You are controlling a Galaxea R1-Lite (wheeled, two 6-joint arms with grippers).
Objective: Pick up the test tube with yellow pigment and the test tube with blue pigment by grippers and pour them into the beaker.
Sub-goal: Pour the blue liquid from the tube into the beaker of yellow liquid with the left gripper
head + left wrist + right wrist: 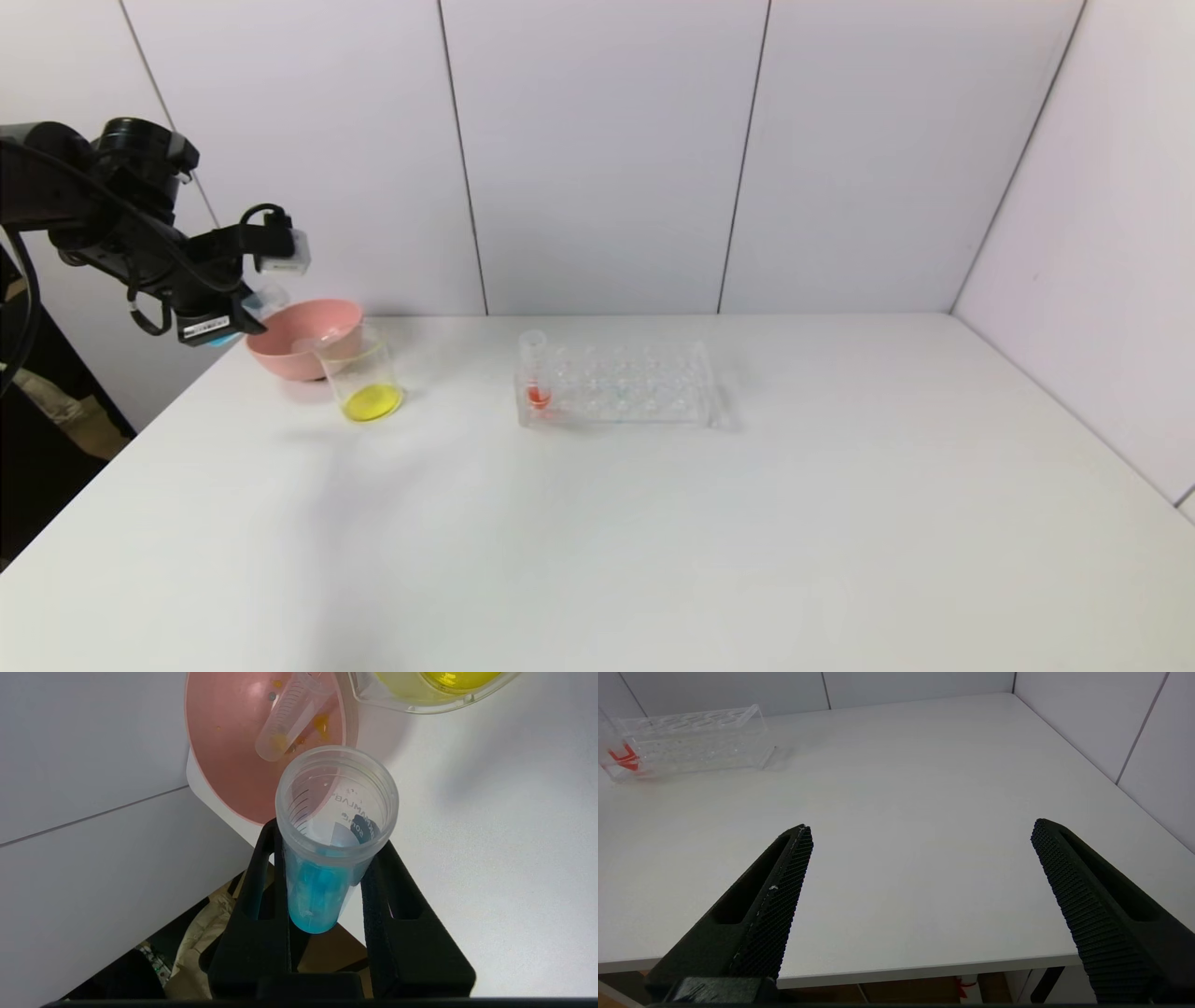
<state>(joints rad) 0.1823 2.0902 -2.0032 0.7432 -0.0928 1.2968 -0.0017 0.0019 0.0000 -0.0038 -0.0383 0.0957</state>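
Squeezing the test tube with blue pigment (pixel 322 877), my left gripper (pixel 327 891) hangs by the counter's (pixel 653 523) far-left corner; its printed letters are too small to read; my right gripper (pixel 920 835) gapes apart.

Matt white table (pixel 653 523), glossy pink plastic bowl (pixel 224 751), clear glass beaker (pixel 362 378), translucent plastic test tube with blue pigment (pixel 327 849), textured matt black gripper (pixel 920 858) pads

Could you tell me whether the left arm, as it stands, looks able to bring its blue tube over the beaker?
Probably yes: the left pincer grips the blue tube beside the pink bowl, the beaker stands just past it, nothing between.
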